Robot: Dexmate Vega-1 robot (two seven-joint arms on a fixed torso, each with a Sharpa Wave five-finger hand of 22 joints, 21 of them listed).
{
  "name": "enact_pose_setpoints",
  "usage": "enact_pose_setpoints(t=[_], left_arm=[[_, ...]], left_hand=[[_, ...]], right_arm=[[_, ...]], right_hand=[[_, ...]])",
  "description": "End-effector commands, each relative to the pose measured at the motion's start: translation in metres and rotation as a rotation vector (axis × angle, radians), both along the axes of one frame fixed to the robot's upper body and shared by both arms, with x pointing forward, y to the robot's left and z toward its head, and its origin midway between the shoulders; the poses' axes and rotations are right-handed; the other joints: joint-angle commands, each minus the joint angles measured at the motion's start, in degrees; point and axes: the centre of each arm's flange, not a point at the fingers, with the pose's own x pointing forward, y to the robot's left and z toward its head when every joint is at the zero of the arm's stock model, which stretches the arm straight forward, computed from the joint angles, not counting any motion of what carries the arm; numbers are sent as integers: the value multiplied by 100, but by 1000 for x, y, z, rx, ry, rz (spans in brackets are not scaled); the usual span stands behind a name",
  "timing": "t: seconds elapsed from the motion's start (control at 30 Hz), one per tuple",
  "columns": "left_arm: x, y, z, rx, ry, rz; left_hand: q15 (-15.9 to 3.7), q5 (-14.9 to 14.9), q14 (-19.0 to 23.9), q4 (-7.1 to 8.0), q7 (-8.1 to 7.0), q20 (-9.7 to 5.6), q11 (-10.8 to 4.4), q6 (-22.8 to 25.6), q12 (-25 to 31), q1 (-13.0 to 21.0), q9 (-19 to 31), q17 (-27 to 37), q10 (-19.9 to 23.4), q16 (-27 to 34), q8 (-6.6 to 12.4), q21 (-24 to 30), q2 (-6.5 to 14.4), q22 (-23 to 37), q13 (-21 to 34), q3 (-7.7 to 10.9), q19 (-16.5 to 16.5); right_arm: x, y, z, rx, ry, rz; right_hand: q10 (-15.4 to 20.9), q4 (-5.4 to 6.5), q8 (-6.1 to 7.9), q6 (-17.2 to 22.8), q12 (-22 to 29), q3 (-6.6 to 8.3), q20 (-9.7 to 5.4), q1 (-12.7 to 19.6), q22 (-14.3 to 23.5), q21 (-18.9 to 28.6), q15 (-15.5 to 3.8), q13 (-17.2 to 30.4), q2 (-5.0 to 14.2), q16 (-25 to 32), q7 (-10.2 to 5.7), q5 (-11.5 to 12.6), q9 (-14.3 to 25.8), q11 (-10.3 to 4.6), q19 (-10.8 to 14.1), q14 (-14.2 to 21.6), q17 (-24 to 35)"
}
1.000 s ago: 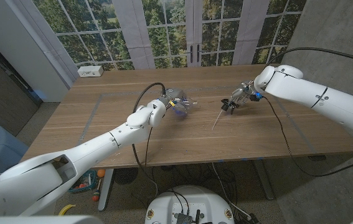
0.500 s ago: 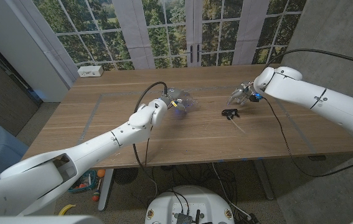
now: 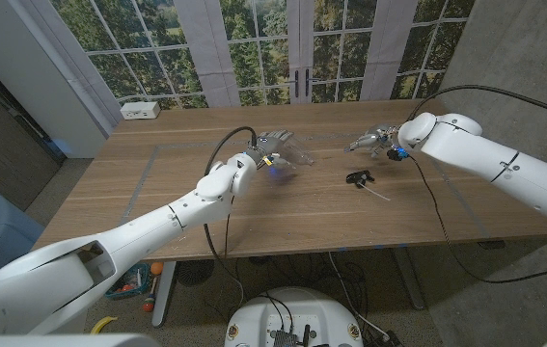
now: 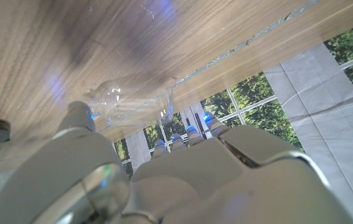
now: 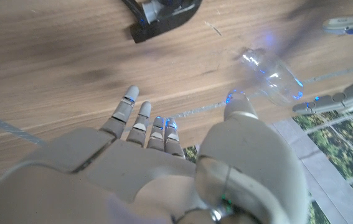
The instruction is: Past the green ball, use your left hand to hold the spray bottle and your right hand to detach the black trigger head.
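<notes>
Lying on the wooden table [image 3: 157, 193], the black trigger head [image 3: 357, 177] rests on its side, a thin pale dip tube [image 3: 377, 194] trailing out of it across the grain, off the bottle and touched by neither hand. From the right wrist view the head [image 5: 164, 15] looks like a dark, angular plastic piece with a rounded lower edge. Well to the left of the trigger head, the clear spray bottle [image 3: 287, 154] lies on the table just beyond the left hand [image 3: 265, 157], the white fingers open and clear of its glossy, see-through body; in the left wrist view the bottle [image 4: 126, 102] shows as a rounded, glassy shape catching highlights just past that hand [image 4: 182, 180]. The right hand [image 3: 377, 143] hovers beyond the trigger head, apart from it, holding nothing, its slim jointed fingers [image 5: 145, 124] spread loosely. A white power strip [image 3: 141, 111] sits at the table's far edge, far to the left of the trigger head.
</notes>
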Motion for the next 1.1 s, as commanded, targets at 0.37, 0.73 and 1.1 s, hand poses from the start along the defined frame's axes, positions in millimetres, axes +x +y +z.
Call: enact_pose_setpoints(t=[0.37, 0.73, 1.1], left_arm=[[5, 43, 4, -453, 192, -428], [6, 70, 1, -776, 272, -650], [6, 94, -4, -1019, 229, -795]], left_hand=[[-108, 99, -945, 504, -246, -61, -3, -993, 47, -1229, -21, -8, -1319, -9, 95, -353, 262, 46, -25, -243, -639], [-382, 261, -672, 791, -171, -244, -141, -319, 192, -1668, -55, -85, -840, 90, 207, -282, 743, 23, -72, -137, -347], [-641, 506, 19, 1100, 243, -790, -311, 610, 231, -1685, -73, -129, -11, 99, 162, -184, 994, -10, -99, 1063, 440]], right_arm=[[-22, -23, -19, 455, -428, 224], [-28, -25, -28, 657, -589, 309], [-31, -25, -35, 762, -633, 346]], right_hand=[[362, 463, 158, 452, 173, -254, -438, -1099, -3, -193, -187, -220, 246, -132, -388, -25, -168, -108, 73, 62, -217], [884, 902, 180, 840, 247, -300, -724, -1912, -12, -187, -360, -454, 651, -91, -310, 22, -223, -129, 539, 527, -415], [881, 1239, 152, 970, 165, -236, -905, -2380, -23, -258, -556, -597, 781, -216, -66, 106, -239, -232, 606, 439, -532]])
